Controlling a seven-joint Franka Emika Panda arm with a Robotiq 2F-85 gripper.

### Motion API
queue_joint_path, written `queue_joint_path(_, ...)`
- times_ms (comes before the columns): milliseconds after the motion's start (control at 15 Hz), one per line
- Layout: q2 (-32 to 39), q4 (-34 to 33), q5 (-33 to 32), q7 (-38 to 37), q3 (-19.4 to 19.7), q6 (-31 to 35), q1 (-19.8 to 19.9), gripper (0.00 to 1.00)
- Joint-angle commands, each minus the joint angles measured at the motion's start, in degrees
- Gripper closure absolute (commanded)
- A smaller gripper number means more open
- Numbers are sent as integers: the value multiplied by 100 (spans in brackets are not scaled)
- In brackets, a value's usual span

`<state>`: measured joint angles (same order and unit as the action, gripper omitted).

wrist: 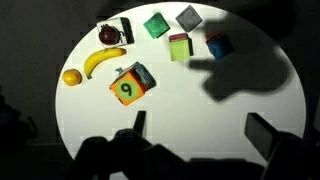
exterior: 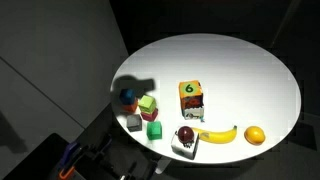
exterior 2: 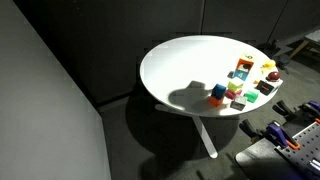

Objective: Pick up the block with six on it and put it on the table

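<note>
The block with six on it [exterior: 191, 91] shows its yellow-orange face with a dark "6". It sits on the round white table [exterior: 235, 70]. It also shows in an exterior view [exterior 2: 243, 66] and in the wrist view [wrist: 127, 89], tilted. My gripper [wrist: 202, 130] shows only in the wrist view. It is open and empty, high above the table, with the six block ahead and to the left of its fingers. Its shadow falls on the tabletop.
A banana [wrist: 100, 62], an orange [wrist: 71, 76] and a dark red fruit on a white block [wrist: 108, 35] lie beside the six block. Green cubes [wrist: 154, 25], a grey cube [wrist: 188, 17] and a blue cube [wrist: 219, 46] cluster near the table's edge.
</note>
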<state>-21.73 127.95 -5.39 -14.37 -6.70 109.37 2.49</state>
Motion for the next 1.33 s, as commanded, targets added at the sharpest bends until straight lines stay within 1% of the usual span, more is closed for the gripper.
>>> queue_joint_path(0, 6, -10, -29, -22, 72, -11, -83, 0)
queue_joint_path(733, 6, -11, -29, -22, 72, -11, -83, 0)
queue_joint_path(1267, -236, 272, 125, 468, 411, 108, -89, 0)
